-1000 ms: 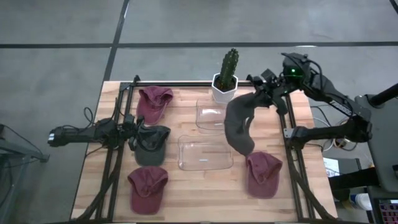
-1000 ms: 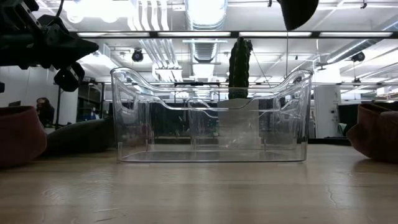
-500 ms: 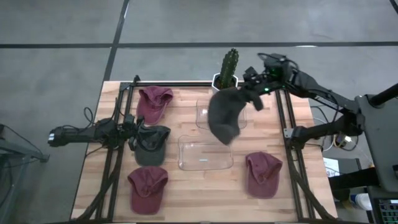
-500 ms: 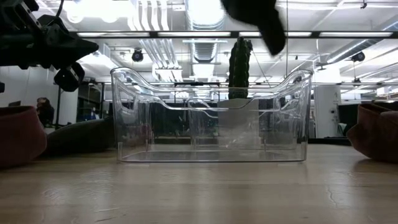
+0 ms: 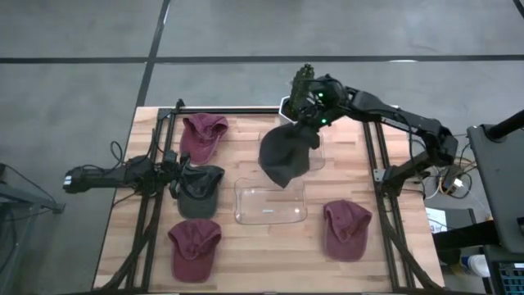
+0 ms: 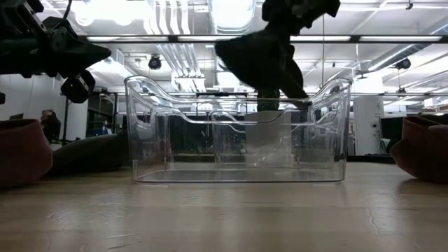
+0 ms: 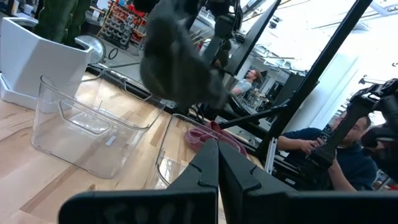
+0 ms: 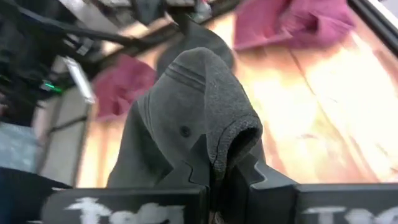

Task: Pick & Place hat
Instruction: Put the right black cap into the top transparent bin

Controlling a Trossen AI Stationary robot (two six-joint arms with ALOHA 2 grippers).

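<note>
My right gripper (image 5: 310,123) (image 8: 217,167) is shut on a dark grey hat (image 5: 286,156) and holds it in the air over the far clear bin (image 5: 315,161). In the low view the hat (image 6: 262,59) hangs at the height of the near bin's rim (image 6: 238,119). My left gripper (image 5: 174,175) (image 7: 211,148) is shut and waits raised at the table's left side, next to a second dark grey hat (image 5: 200,190) lying crown up on the wood. I cannot tell whether it touches that hat. My right gripper pinches a bunched fold at the edge of the hat's crown (image 8: 231,144) between its two fingers, coming from above and from the table's right. The hat is lifted clear and hangs slack below and to the left of the fingers.
Maroon hats lie at far left (image 5: 202,135), near left (image 5: 195,248) and near right (image 5: 347,229). A cactus in a white pot (image 5: 298,100) stands at the far edge, right behind my right gripper. The near clear bin (image 5: 270,201) sits mid-table. Black rails run along both sides.
My right gripper has swept from the table's right side toward the left, along the far edge up to the cactus. The hanging hat has swung with it, from over the bare wood on the right to above the far bin, and has come lower in the low view.
</note>
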